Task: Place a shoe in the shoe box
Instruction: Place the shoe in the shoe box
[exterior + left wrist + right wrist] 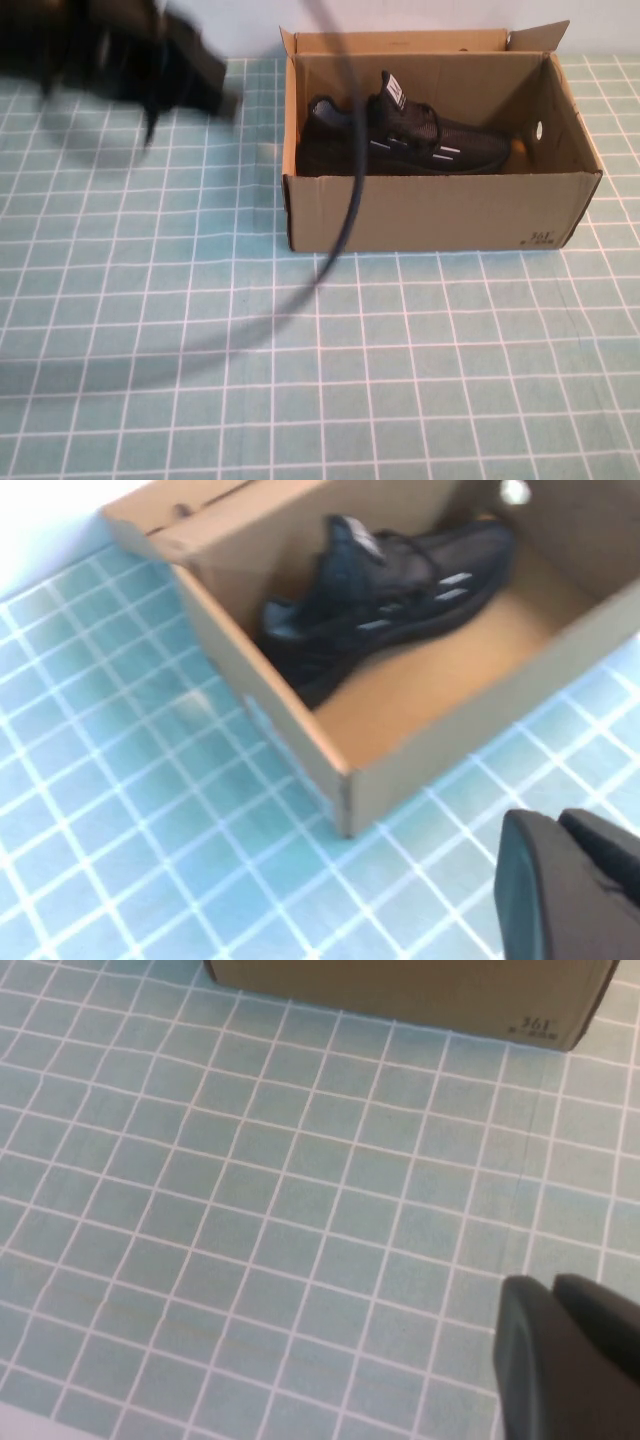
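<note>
The black shoe (405, 140) lies inside the open brown shoe box (430, 215), toe toward the right; nothing holds it. The left wrist view looks down on the same shoe (385, 600) in the box (440, 680). My left gripper (215, 95) is a blurred dark shape over the mat, left of the box and apart from it. Its fingers (530, 880) are shut with nothing between them. My right gripper (550, 1290) is shut and empty, high over the mat in front of the box's printed front wall (400, 990).
A black cable (345, 200) hangs in front of the camera and crosses the box's left part. The teal checked mat (300, 380) covers the table. The box's short flaps stand up at the back.
</note>
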Controlling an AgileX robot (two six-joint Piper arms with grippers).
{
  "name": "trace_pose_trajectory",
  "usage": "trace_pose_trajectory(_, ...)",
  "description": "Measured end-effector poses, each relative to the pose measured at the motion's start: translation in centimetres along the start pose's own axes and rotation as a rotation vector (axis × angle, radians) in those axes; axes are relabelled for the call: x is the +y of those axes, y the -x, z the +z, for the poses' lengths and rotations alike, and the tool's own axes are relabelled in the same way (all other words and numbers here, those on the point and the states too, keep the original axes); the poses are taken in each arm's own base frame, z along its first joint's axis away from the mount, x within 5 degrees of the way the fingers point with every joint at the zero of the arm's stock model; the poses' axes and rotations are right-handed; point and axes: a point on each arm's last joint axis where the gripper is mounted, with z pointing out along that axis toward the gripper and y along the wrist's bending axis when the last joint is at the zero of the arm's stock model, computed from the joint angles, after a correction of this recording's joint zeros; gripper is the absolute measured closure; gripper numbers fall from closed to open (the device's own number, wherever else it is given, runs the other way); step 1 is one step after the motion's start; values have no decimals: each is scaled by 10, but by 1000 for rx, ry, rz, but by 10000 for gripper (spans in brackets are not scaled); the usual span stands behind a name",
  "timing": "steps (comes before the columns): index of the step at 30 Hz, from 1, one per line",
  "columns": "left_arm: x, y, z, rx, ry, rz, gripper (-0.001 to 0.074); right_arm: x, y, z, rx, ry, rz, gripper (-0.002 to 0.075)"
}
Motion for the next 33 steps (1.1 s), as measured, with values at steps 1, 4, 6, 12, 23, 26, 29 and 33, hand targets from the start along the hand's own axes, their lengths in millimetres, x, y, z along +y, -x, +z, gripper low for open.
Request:
trace_pose_trajectory(1, -5, -13, -5, -27, -8, 1, 736, -2, -6, -3, -11, 3, 0, 726)
trace_pose_trajectory(4, -15, -53, -17, -119, -25, -16, 737, -8, -27, -17, -113, 39, -8, 726)
trace_pose_trajectory(6, -18, -74, -30, -221, -26, -28, 737, -9, -35, -21, -153, 71, -11, 726)
trace_pose_trajectory(12, -21, -144, -41, -367, -24, -88, 737, -12, -50, -30, -413, 154, 0, 726)
trace_pose_trajectory(23, -23, -218, -41, -652, 27, -27, 737, -16, -72, 41, -664, 186, -74, 726)
trace_pose_trajectory(26, -24, -237, -31, -622, 56, 61, 737, -20, -89, 60, -541, 168, -56, 726)
trace_pose_trajectory(29, -25, -257, -21, -564, 60, 96, 737, -23, -104, 87, -498, 151, -69, 726)
trace_pose_trajectory(33, -27, -278, -12, -504, 57, 106, 738, -23, -121, 114, -468, 213, 35, 726)
